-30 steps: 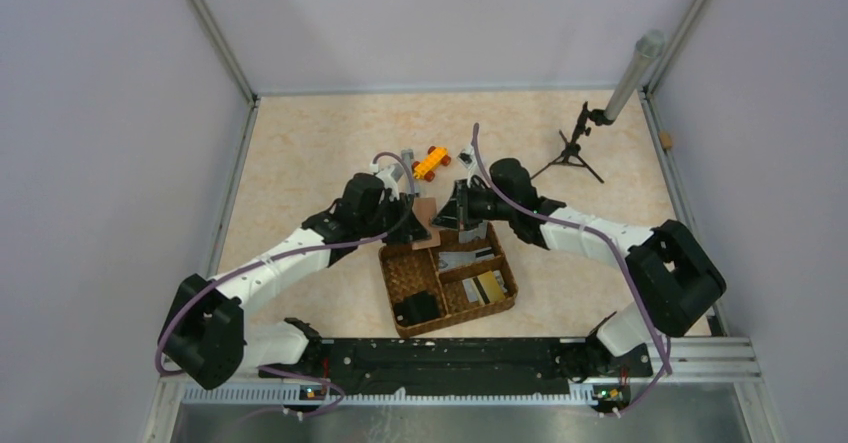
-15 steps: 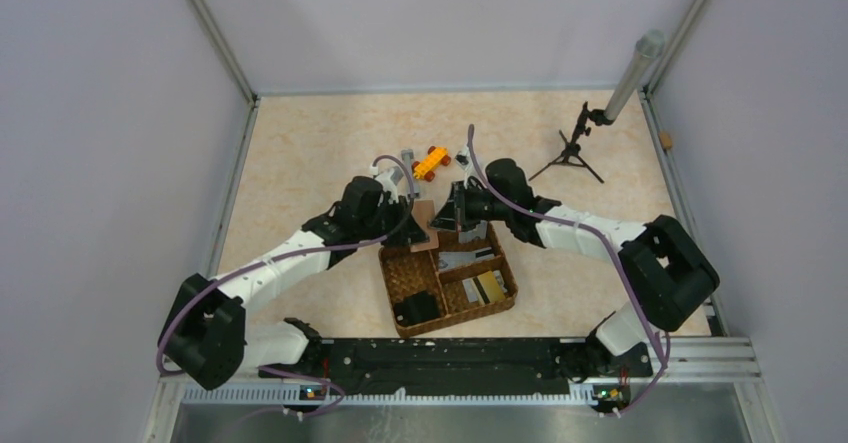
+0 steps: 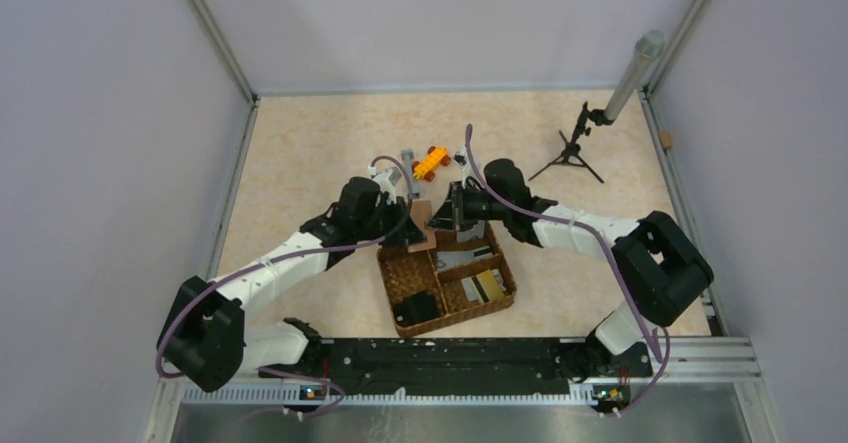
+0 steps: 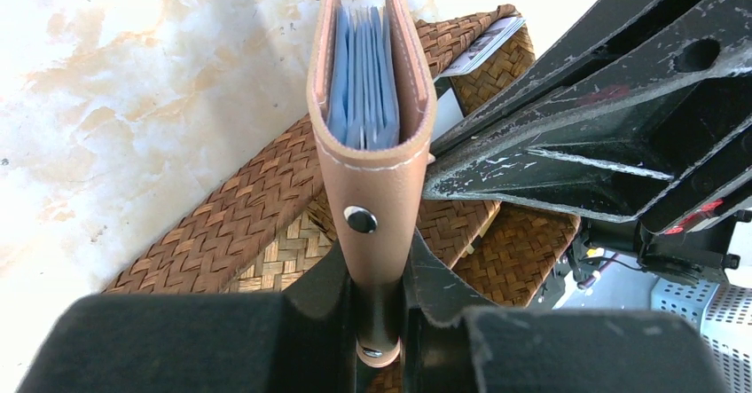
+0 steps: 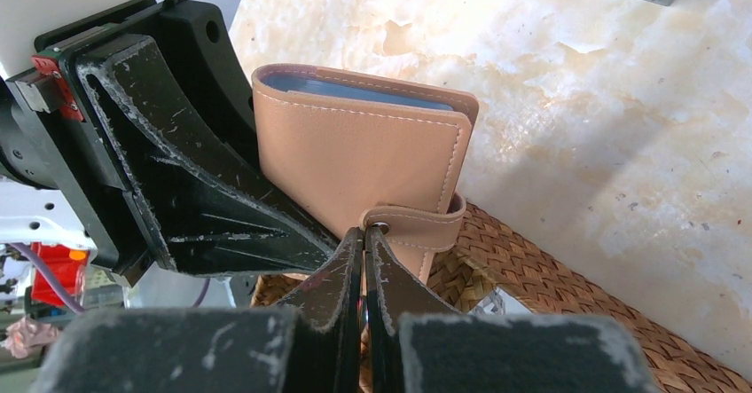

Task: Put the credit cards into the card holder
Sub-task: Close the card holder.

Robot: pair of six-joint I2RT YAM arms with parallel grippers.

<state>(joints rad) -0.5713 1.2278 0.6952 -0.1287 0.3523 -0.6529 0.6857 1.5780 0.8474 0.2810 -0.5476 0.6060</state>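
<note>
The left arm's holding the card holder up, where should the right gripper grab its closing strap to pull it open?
Pinch the free end of the strap beside the snap, on the broad face of the card holder. Come along that face from the snap end, probably: the tab lies flat there and wraps the far edge, while the left gripper clamps the opposite side.

One holder (image 3: 423, 225) and one basket (image 3: 405, 268) are counted. Three cards (image 3: 491, 284) are made out: one gold, two pale. One black block (image 3: 415, 309), one orange toy (image 3: 432, 161) and one tripod (image 3: 570, 153) are seen. Two pincers are counted, left (image 4: 379, 311) and right (image 5: 364, 251).
</note>
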